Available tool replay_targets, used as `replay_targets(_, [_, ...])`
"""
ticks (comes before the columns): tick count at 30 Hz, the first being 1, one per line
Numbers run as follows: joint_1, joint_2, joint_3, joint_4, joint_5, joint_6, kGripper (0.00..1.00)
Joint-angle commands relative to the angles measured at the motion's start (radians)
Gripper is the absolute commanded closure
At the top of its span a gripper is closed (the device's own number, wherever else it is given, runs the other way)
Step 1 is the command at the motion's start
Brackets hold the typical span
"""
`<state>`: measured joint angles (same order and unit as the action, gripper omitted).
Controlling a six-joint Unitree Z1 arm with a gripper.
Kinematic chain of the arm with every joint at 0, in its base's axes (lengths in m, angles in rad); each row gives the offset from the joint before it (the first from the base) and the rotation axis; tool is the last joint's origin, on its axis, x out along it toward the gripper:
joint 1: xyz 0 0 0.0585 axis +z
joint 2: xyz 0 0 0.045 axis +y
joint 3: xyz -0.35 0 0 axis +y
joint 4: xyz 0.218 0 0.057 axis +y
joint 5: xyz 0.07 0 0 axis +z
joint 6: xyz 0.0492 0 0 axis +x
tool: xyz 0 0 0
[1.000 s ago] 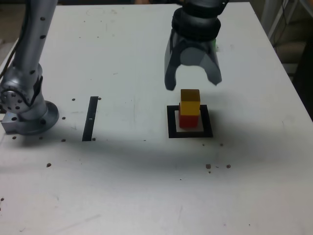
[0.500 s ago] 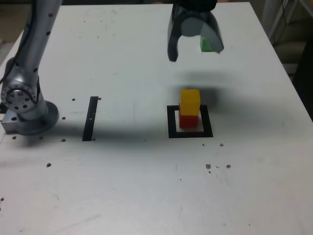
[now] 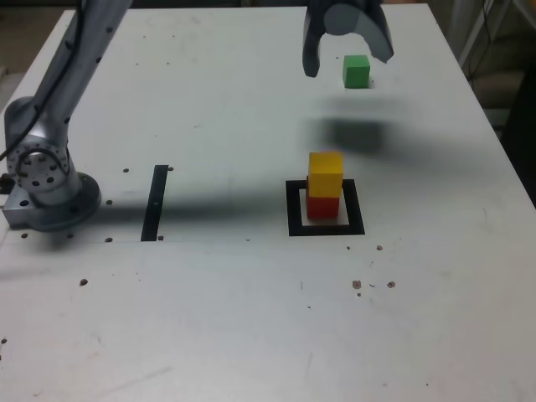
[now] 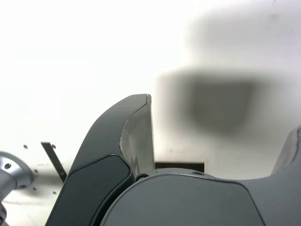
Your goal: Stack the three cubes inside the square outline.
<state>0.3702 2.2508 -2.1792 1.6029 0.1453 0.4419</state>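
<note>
Two small solid cubes, yellow [image 3: 326, 174] on red [image 3: 322, 206], wait stacked; the open, empty claw [image 3: 347, 59] should straddle the green cube [image 3: 357, 71] squarely before closing.

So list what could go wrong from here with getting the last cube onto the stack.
1. The green cube sits far back near the table's far edge; a nudge from the open end effector could push it off.
2. The yellow cube on the red cube is a narrow base; an off-centre placement could topple it.
3. A toppled stack may land outside the square outline.
</note>
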Motion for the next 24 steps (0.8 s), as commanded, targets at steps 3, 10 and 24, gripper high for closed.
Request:
replay_targets(3, [0.025, 0.047, -0.069, 0.027, 0.015, 0.03, 0.01])
replay_targets(10, [0.081, 0.127, -0.189, 0.034, 0.017, 0.086, 0.01])
replay_targets(24, [0.155, 0.277, -0.404, 0.035, 0.022, 0.17, 0.01])
